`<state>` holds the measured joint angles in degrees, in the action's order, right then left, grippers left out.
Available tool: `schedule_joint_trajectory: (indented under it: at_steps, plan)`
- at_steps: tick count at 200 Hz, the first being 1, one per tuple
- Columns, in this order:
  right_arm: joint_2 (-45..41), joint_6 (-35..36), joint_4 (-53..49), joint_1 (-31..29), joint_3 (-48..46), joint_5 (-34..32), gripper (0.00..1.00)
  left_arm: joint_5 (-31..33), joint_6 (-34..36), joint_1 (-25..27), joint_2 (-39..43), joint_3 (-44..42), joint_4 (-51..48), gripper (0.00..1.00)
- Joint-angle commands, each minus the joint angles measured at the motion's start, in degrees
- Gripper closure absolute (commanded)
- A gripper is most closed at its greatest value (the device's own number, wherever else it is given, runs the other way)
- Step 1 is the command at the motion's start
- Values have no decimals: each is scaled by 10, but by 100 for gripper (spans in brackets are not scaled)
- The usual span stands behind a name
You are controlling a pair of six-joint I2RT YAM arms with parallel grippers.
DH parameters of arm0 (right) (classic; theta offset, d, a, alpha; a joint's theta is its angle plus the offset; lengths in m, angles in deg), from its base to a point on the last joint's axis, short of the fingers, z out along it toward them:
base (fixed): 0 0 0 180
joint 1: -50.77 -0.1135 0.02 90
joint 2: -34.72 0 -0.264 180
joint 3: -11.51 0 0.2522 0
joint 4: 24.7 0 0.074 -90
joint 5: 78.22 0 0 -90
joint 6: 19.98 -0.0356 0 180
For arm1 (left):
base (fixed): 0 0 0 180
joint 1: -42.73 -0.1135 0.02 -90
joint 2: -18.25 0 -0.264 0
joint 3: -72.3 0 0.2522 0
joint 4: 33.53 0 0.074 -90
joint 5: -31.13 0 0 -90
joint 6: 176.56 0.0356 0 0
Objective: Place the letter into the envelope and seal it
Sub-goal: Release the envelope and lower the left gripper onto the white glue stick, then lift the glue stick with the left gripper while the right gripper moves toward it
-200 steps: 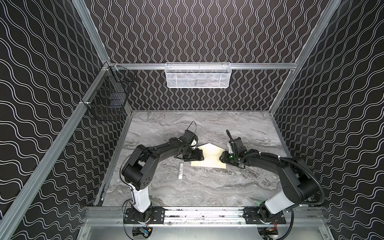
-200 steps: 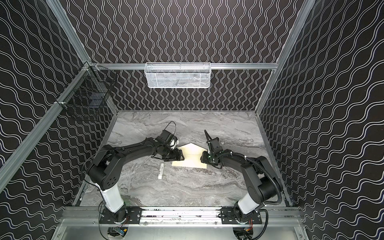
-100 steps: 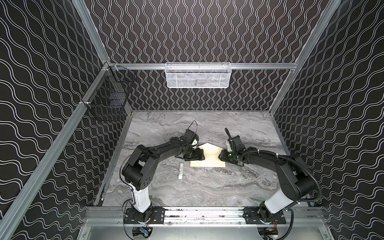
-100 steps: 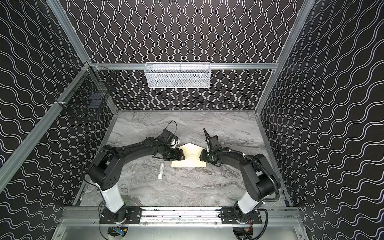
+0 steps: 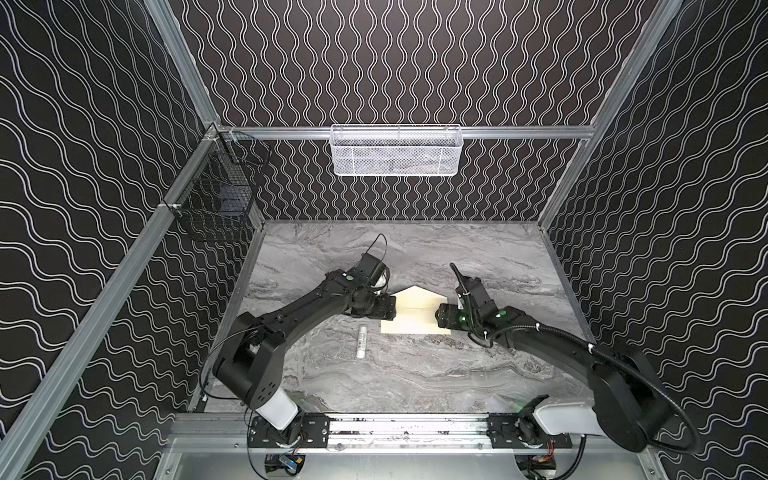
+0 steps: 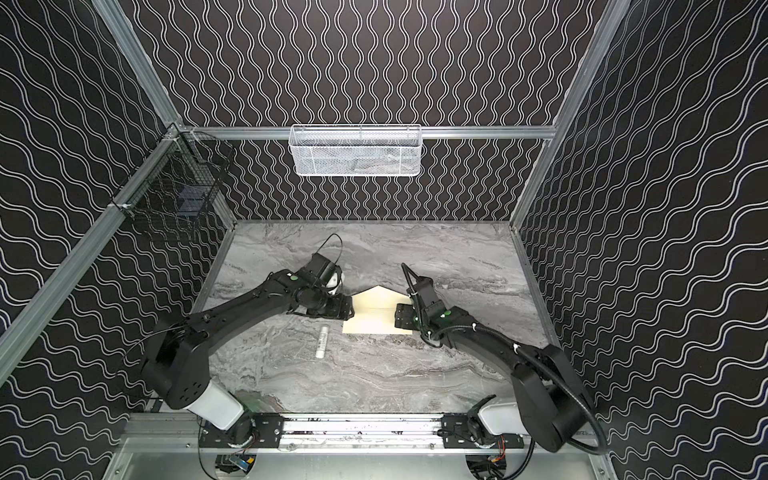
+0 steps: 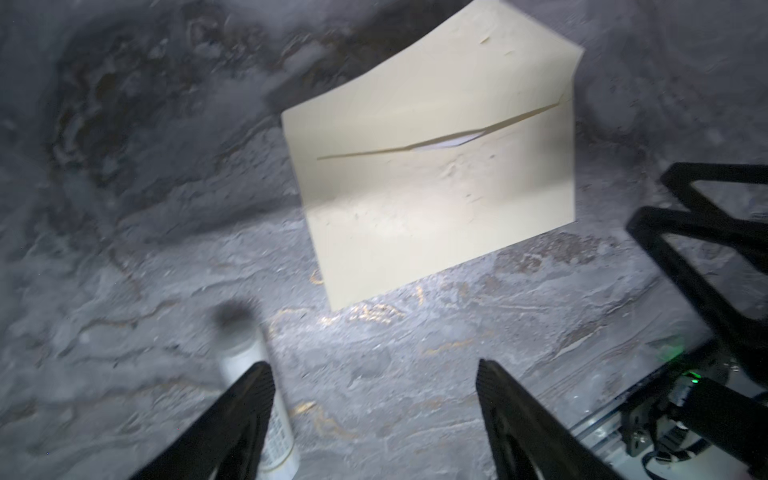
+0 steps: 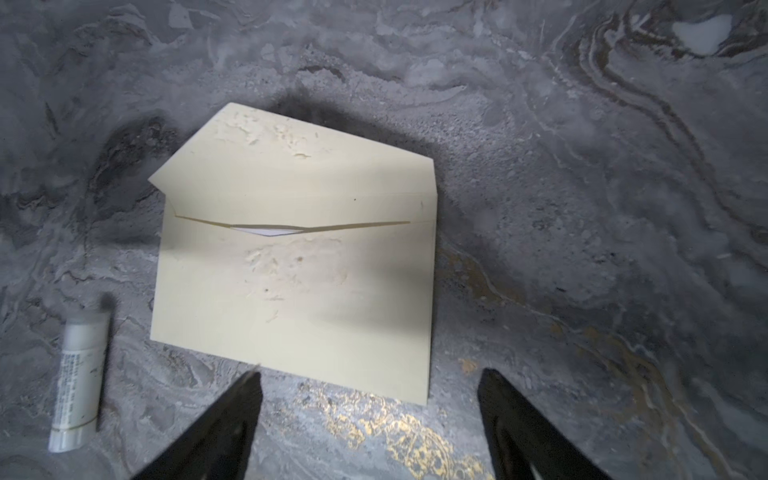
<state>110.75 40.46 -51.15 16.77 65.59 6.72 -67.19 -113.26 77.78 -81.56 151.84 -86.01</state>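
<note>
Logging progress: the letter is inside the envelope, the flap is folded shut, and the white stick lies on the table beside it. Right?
No: the right wrist view shows the flap of the envelope open. The letter is inside and the white stick lies beside it.

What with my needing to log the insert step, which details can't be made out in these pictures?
- Letter: only a white sliver shows at the envelope mouth in both wrist views; the envelope hides the rest.
- Stick label: print too small and blurred, right wrist view.
- White basket contents: mesh hides them in both top views.
</note>
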Motion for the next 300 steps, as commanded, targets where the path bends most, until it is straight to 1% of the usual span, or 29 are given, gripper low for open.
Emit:
schedule_joint_trajectory:
  at_steps: [1,6,9,12,34,72,115,131,159,170,183,209,237,263,277,289,300]
  plan:
    - [-19,-15,2,-6,-23,-23,8,42,-10,5,23,-25,-30,18]
    - [-21,-17,4,-6,-28,-20,6,42,-12,7,28,-33,-29,18]
    - [-22,-18,5,-8,-30,-18,1,41,-14,7,31,-37,-29,18]
    - [-22,-19,6,-9,-33,-18,0,42,-15,7,33,-43,-28,18]
    - [-16,-20,15,-16,-44,-11,0,42,-23,9,34,-70,-22,18]
    - [0,-9,11,-18,-31,-2,0,47,-28,14,12,-86,-17,21]
    - [16,0,10,-18,-24,6,0,53,-35,16,-5,-120,8,34]
    - [19,2,13,-18,-24,8,0,53,-35,17,-14,-127,16,42]
    - [24,5,13,-18,-23,17,0,60,-34,18,-25,-137,22,52]
    - [20,4,16,-18,-26,17,0,64,-32,18,-26,-140,23,56]
    - [10,5,25,-18,-34,20,0,66,-30,18,-28,-140,22,58]
    - [-1,6,27,-18,-35,29,0,73,-26,18,-22,-139,17,69]
    - [-4,20,21,-18,-27,37,0,70,-13,18,-10,-140,16,74]
    - [-28,56,21,-18,-25,66,0,63,16,18,-8,-128,-1,78]
    - [-51,82,25,-18,-20,90,0,60,32,18,9,-120,-9,80]
    - [-74,99,39,-17,-21,117,0,49,49,18,32,-109,-14,81]
    - [-96,117,56,-16,-21,157,0,22,76,18,55,-100,-15,83]
